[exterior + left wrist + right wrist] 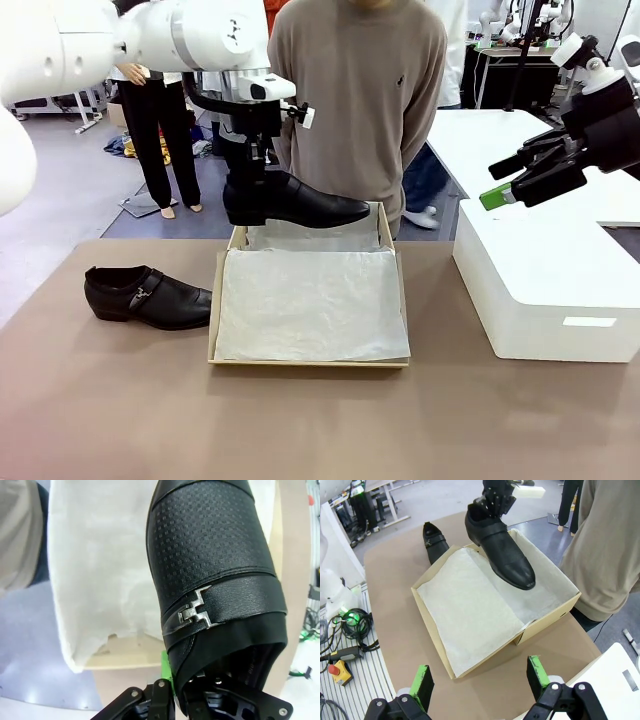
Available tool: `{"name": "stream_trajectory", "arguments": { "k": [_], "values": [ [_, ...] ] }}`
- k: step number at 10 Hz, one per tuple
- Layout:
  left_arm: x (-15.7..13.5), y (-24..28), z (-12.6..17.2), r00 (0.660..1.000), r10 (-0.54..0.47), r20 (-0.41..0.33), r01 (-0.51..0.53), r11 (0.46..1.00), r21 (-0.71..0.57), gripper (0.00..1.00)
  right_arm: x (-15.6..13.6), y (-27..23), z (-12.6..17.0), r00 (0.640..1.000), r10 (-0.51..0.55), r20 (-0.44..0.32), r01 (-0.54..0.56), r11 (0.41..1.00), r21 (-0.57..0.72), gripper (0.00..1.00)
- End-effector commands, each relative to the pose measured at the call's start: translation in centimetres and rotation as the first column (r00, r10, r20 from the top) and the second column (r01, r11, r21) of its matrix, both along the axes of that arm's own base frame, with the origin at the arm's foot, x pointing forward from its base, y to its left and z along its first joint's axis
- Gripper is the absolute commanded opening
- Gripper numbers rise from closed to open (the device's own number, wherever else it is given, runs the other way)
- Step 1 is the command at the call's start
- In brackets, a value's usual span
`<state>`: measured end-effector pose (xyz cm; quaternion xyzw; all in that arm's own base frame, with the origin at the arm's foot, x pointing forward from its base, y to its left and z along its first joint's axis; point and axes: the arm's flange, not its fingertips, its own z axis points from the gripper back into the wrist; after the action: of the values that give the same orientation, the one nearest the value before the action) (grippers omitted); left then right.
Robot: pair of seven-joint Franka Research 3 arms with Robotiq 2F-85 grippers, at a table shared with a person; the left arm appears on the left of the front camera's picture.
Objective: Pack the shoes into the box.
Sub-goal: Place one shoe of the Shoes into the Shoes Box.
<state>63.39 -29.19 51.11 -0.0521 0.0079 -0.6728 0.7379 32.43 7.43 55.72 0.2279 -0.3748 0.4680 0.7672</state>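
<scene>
One black leather shoe hangs in the air over the far end of the tan cardboard box, held at its heel by my left gripper, which is shut on it. Its strap and metal buckle show close up in the left wrist view, above the white tissue paper. The other shoe lies on the table left of the box. The box is lined with tissue. My right gripper hovers open over the white block, its green pads wide apart with nothing between them.
A large white block stands on the table right of the box. A person in a beige sweater stands at the far edge, just behind the box. Brown tabletop lies free in front.
</scene>
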Motion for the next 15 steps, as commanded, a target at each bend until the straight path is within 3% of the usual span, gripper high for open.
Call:
{"name": "stream_trajectory", "arguments": {
  "k": [1, 7, 15],
  "values": [
    [0.9, -1.0, -0.3, 0.999, -0.037, 0.036, 0.038, 0.999, -0.032, 0.00, 0.4, 0.0, -0.1, 1.000, 0.026, 0.017, -0.026, 1.000, 0.017, 1.00],
    [3.9, -2.7, -3.1, 0.984, -0.157, 0.084, 0.156, 0.988, 0.022, 0.00, 0.4, 0.0, -0.1, 1.000, 0.026, 0.017, -0.026, 1.000, 0.017, 1.00],
    [5.6, -2.8, -7.1, 0.999, -0.025, 0.043, 0.023, 0.999, 0.046, 0.00, 0.4, 0.0, -0.1, 1.000, 0.026, 0.017, -0.026, 1.000, 0.017, 1.00]
  ]
}}
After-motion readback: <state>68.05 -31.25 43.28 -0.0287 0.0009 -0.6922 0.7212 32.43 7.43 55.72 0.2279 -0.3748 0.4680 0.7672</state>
